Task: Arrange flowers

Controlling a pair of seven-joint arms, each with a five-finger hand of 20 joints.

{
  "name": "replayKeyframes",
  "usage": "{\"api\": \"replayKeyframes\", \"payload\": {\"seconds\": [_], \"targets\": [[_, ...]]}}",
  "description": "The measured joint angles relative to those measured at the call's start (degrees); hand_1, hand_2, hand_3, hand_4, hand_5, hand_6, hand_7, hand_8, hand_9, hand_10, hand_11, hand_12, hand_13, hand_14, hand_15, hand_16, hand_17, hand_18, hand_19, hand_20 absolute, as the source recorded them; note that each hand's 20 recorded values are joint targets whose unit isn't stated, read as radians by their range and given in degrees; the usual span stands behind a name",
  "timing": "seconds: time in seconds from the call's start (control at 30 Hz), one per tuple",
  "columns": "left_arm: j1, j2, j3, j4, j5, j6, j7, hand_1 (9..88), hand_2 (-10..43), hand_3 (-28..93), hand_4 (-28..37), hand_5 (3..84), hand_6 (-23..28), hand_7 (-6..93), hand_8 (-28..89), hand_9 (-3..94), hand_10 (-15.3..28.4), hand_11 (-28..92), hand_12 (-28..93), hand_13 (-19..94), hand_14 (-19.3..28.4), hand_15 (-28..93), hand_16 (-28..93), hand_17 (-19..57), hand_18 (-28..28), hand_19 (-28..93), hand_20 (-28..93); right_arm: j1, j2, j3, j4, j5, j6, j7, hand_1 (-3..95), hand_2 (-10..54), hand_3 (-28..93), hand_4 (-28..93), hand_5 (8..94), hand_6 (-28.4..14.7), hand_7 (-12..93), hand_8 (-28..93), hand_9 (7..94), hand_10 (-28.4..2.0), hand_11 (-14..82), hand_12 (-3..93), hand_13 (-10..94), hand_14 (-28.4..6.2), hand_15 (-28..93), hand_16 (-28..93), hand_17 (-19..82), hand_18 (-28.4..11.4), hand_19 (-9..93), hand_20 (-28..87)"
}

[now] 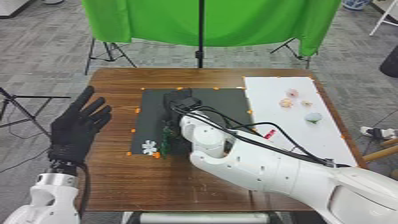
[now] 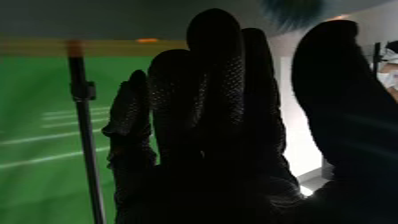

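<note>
My right hand (image 1: 181,100), fingers straight and thumb apart, is over the black mat (image 1: 226,98), and a low leftward sweep could drag the green foliage (image 1: 167,135) beside my wrist into the white flower (image 1: 149,147) near the mat's corner.

In the head view and in the right wrist view, no text, label, brand, number or sign is possible to read.
</note>
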Motion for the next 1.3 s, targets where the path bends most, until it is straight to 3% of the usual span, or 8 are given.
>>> {"api": "replayKeyframes", "payload": {"seconds": [0.23, 0.33, 0.4, 0.57, 0.73, 0.87, 1.03, 1.3], "targets": [[3.41, -2.24, -2.17, -1.42, 0.44, 0.05, -1.21, 24.1, 5.0, 78, -26.0, 34.3, 8.7, 3.9, -6, 30.7, 21.9, 20, 8, 22, 28.4, 49, -15, -9.8, 28.4, 65, -24, -2.68, 2.19, 5.05, -6.24, 1.27, 2.12, -1.71, 36.3, -9.1, 73, -28, 62.5, 2.7, 13, -12, 75.0, -10.8, 44.0, 20.1, 63, -9.0, 77, 19, 19, -21.8, 81, 46], [5.3, -3.19, -2.34, -1.92, 0.41, 0.24, -1.13, 24.0, 5.0, 79, -26.8, 34.1, 8.1, 5.4, -8, 31.3, 20.8, 20, 8, 23, 28.4, 46, -12, -9.7, 28.4, 62, -20, -4.23, 4.67, 8.72, -12.09, 8.52, 5.02, -1.21, 35.3, -9.1, 73, -28, 62.1, 2.2, 13, -12, 73.3, -11.5, 43.7, 19.2, 62, -10.1, 77, 18, 18, -22.1, 80, 46], [6.48, -3.27, -1.92, -2.06, -0.14, 0.83, -0.31, 23.6, 5.1, 79, -27.1, 34.0, 7.8, 5.8, -8, 31.6, 20.2, 20, 8, 23, 28.4, 45, -12, -9.8, 28.4, 62, -18, -5.21, 6.79, 11.37, -16.16, 13.63, 7.07, -0.4, 34.6, -9.3, 74, -28, 61.8, 2.0, 14, -13, 72.1, -11.8, 41.2, 17.9, 60, -10.7, 76, 17, 17, -22.2, 79, 46], [9.19, -1.17, -1.13, -2.27, -2.57, 2.38, 3.96, 23.0, 5.3, 80, -27.9, 33.8, 7.3, 6.5, -8, 31.7, 19.5, 19, 8, 23, 28.4, 44, -10, -9.9, 28.4, 60, -15, -9.35, 13.33, 20.18, -24.22, 14.16, 8.07, 1.05, 33.4, -9.5, 76, -28, 59.6, 1.4, 14, -13, 67.9, -12.9, 35.4, 15.9, 57, -12.0, 72, 14, 16, -22.3, 76, 45], [10.66, 0.54, -1.05, -2.53, -3.24, 3.11, 5.06, 22.4, 5.6, 80, -28.2, 33.6, 7.1, 6.6, -8, 31.8, 19.4, 18, 8, 24, 28.3, 42, -9, -10.0, 28.4, 59, -12, -15.41, 23.23, 29.05, -29.76, 11.24, 8.13, 3.49, 33.3, -9.5, 77, -28, 57.8, 0.9, 14, -13, 63.2, -14.5, 30.2, 14.9, 56, -12.9, 71, 13, 16, -22.6, 76, 44], [11.41, 0.82, -1.05, -2.67, -3.47, 3.44, 5.63, 22.2, 5.7, 80, -28.3, 33.6, 7.1, 6.7, -8, 31.8, 19.4, 18, 9, 24, 28.2, 42, -9, -9.9, 28.4, 59, -11, -21.68, 31.11, 35.96, -30.8, 10.03, 8.15, 7.31, 33.7, -9.5, 77, -28, 56.0, 0.2, 15, -13, 59.2, -16.1, 26.2, 14.0, 55, -13.2, 71, 12, 19, -23.0, 78, 43], [11.48, 0.03, -1.05, -2.68, -3.16, 3.36, 5.55, 22.1, 5.8, 80, -28.3, 33.5, 6.9, 6.7, -8, 31.9, 19.3, 18, 9, 24, 28.1, 42, -9, -10.0, 28.4, 58, -10, -29.0, 38.25, 40.85, -29.8, 5.42, 8.28, 13.74, 34.3, -9.5, 78, -28, 54.8, -0.7, 15, -13, 54.5, -17.1, 22.6, 14.2, 54, -13.5, 72, 9, 20, -22.1, 80, 36], [11.49, -1.54, -1.26, -2.72, -2.4, 3.26, 4.85, 21.9, 5.8, 80, -28.3, 33.5, 6.9, 6.9, -9, 31.9, 19.3, 17, 9, 24, 28.0, 41, -8, -10.0, 28.4, 57, -8, -36.88, 40.16, 44.34, -26.64, -0.84, 5.03, 19.25, 34.5, -9.5, 79, -28, 50.3, -1.2, 14, -13, 47.5, -18.6, 18.3, 13.7, 48, -15.4, 73, 8, 19, -22.4, 81, 35]]}}
